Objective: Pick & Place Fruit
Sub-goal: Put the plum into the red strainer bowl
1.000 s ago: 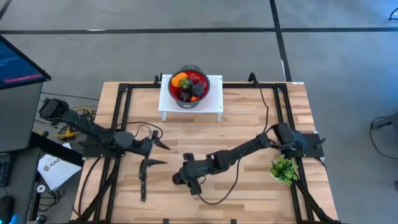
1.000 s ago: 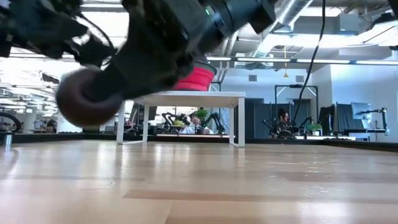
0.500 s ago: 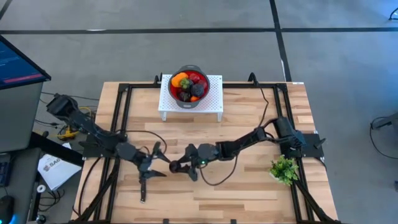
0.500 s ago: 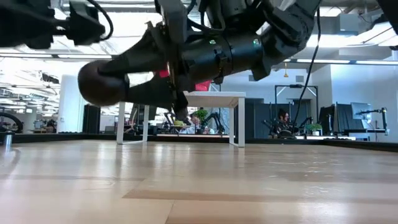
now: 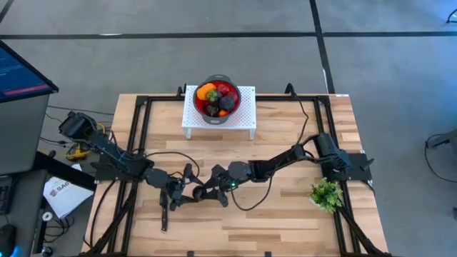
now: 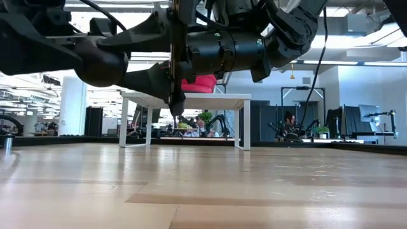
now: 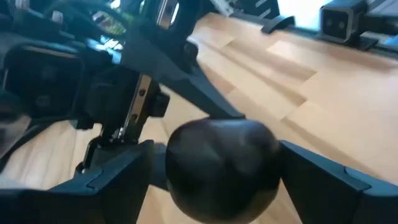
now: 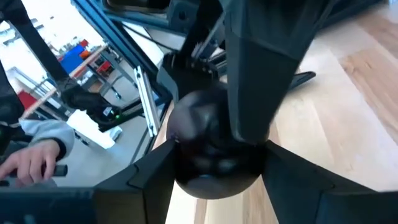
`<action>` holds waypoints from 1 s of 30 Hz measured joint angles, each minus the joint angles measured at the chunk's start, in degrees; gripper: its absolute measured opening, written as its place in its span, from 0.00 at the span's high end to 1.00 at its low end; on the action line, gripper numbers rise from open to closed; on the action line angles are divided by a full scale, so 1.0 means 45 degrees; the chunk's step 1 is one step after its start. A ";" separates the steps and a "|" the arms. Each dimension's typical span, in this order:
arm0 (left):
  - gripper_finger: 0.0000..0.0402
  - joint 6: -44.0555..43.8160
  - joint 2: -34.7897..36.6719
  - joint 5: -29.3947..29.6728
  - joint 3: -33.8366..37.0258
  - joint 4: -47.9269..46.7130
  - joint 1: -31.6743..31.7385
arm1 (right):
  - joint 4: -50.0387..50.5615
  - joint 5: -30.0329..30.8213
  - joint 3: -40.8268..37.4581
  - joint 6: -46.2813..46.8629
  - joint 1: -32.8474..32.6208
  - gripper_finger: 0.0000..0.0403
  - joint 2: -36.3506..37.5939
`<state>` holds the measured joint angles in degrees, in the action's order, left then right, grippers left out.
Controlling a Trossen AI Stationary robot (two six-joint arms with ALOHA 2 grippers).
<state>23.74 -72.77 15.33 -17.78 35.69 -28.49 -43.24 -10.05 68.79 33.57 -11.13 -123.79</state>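
Observation:
A dark purple fruit (image 5: 198,193) hangs above the wooden table between my two grippers, near the table's middle. My right gripper (image 5: 203,193) reaches in from the right and is shut on it. My left gripper (image 5: 185,188) comes from the left, open, with one finger on each side of the same fruit (image 7: 222,163). More fruit, orange, red and dark, lies in the bowl (image 5: 196,101) on the white stand (image 5: 244,118) at the far edge. My right gripper pinches the dark purple fruit (image 8: 208,149) between its two fingers (image 8: 152,177), coming roughly level from the table's right. The fruit is lifted clear of the table. My left gripper's fingers (image 7: 121,171) lie close against the fruit's sides; I cannot tell whether they touch it.
A slim black knife (image 5: 164,214) lies on the table near the left gripper. A green leafy sprig (image 5: 326,194) sits at the right edge. Black frame rails (image 5: 139,135) run along the left and right sides. A person's hand (image 8: 28,158) shows beyond the table.
My right gripper has carried the dark fruit up and toward the far edge, then held still. My left gripper has moved toward the near-right edge, up to the fruit, so that its fingers now stand around it.

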 joint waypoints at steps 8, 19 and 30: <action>0.25 0.0001 -0.0014 0.0330 0.0000 0.0121 0.0013 | -0.0350 0.0009 0.0000 0.0223 0.0109 0.47 0.0000; 0.40 -0.0004 -0.0014 0.0607 0.0005 0.0075 0.0020 | 0.0036 -0.1298 0.0015 0.0557 0.0481 0.38 0.0000; 0.39 -0.1360 0.0729 0.1918 0.0005 0.0025 0.0015 | 0.4100 0.0305 0.0005 -0.0401 0.0344 0.34 -0.0002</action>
<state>17.63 -69.49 23.96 -17.76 35.81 -28.42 -24.79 -8.68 68.82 31.76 -9.58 -123.80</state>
